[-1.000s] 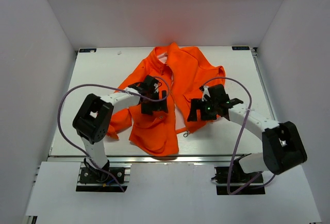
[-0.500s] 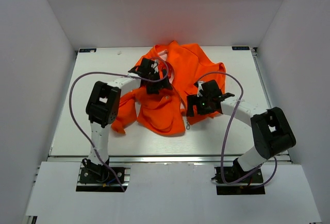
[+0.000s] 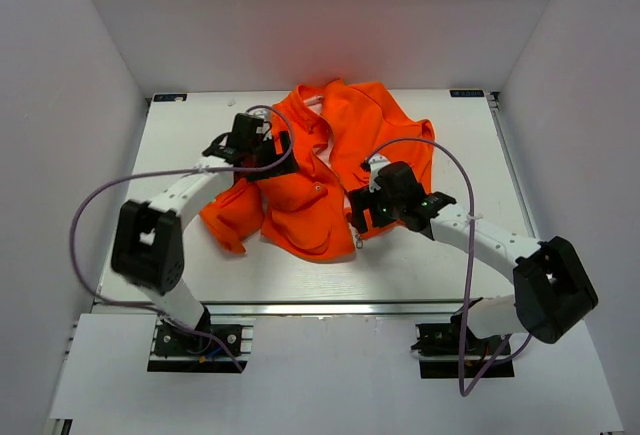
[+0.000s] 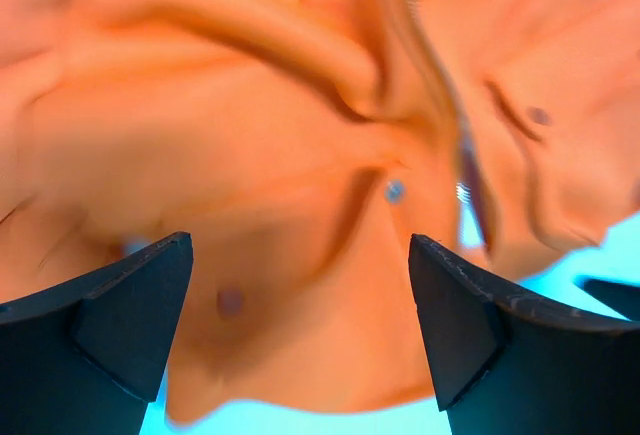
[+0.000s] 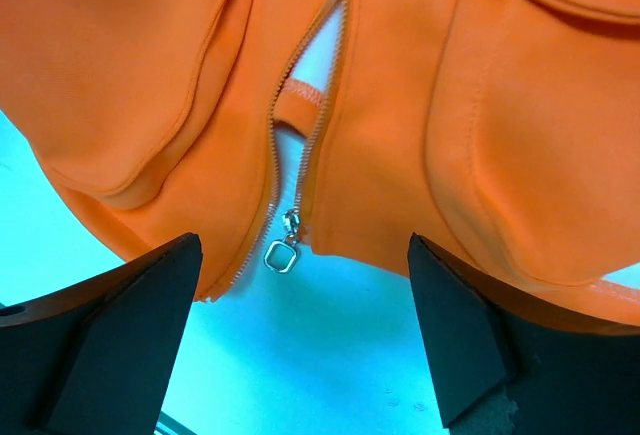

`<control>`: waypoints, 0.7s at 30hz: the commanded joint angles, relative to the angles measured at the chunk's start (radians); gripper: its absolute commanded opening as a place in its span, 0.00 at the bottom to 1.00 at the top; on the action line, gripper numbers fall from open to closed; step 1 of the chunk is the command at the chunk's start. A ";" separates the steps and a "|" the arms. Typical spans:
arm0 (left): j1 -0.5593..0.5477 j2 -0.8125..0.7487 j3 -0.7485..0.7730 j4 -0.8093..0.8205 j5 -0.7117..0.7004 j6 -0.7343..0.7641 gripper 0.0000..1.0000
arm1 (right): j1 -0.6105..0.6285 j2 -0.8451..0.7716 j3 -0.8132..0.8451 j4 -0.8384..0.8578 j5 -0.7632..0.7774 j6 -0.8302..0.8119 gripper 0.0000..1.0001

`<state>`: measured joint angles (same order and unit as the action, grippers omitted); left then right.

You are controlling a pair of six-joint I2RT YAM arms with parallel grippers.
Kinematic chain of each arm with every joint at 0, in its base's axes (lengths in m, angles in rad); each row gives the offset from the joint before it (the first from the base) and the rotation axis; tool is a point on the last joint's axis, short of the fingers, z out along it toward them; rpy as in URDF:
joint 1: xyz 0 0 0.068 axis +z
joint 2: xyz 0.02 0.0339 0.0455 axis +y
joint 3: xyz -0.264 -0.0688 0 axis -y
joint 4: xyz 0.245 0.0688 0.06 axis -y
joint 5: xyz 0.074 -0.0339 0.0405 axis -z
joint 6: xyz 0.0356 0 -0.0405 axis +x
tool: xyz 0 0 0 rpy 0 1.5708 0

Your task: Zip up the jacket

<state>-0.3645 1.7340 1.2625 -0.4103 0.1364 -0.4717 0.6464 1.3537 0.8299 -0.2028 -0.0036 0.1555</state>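
Though unzipped, jacket, zipper pull at hem.

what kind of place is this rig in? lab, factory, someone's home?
Probably a lab test cell: white table boxed in by plain white walls, left arm and right arm bolted at its near edge, one orange jacket laid on it.

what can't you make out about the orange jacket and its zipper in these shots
Right wrist view: the top edge cuts off the metal zipper above the small silver ring pull; its upper end is unseen.
Left wrist view: the bright orange fabric jacket is blurred; zipper teeth are unreadable.
Top view: the left gripper and right gripper hide the jacket beneath them; the pull is too small.
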 commanded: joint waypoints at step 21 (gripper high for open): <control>0.001 -0.465 -0.278 -0.033 -0.003 -0.056 0.98 | 0.010 0.257 0.058 0.003 0.117 0.062 0.65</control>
<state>-0.3637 1.3006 0.9634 -0.4477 0.1204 -0.5240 0.6521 1.5906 0.8551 -0.2211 0.0792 0.2031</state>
